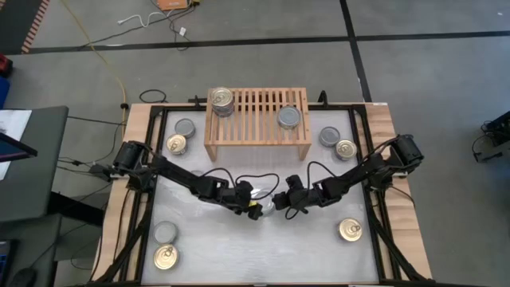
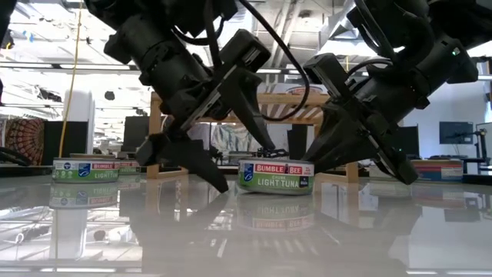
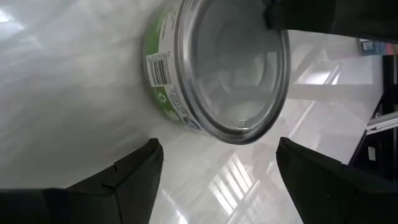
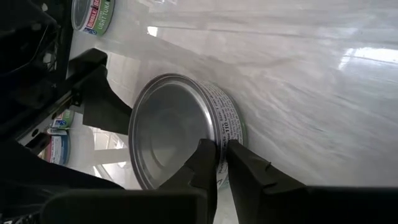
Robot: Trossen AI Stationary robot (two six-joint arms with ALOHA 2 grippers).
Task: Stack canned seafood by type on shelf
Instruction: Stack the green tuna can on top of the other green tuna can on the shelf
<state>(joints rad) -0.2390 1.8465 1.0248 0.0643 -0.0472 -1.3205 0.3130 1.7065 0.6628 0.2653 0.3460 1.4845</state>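
A Bumble Bee light tuna can (image 2: 277, 177) with a plain silver top (image 4: 168, 130) stands flat on the table's middle (image 1: 268, 206). My right gripper (image 4: 222, 149) is shut on its rim from the right. My left gripper (image 3: 217, 168) stands open just left of the can, slanting down, its fingers (image 3: 140, 177) apart and short of the can (image 3: 217, 68). The wooden shelf (image 1: 256, 131) stands at the far edge. It carries a stack of cans (image 1: 221, 101) at its left end and a single can (image 1: 288, 118) right of the middle. My right gripper pinches the can's raised rim (image 4: 216, 138) on the side toward the table's right. One finger (image 4: 202, 165) lies over the silver top and the other (image 4: 245, 168) against the labelled side wall. The fingers slant down from the right. The can rests flat on the table.
Loose cans lie about the table: two left of the shelf (image 1: 180, 135), two to its right (image 1: 338, 143), one near right (image 1: 351, 230), two at the near left corner (image 1: 166, 245). The two grippers stand close together at the middle.
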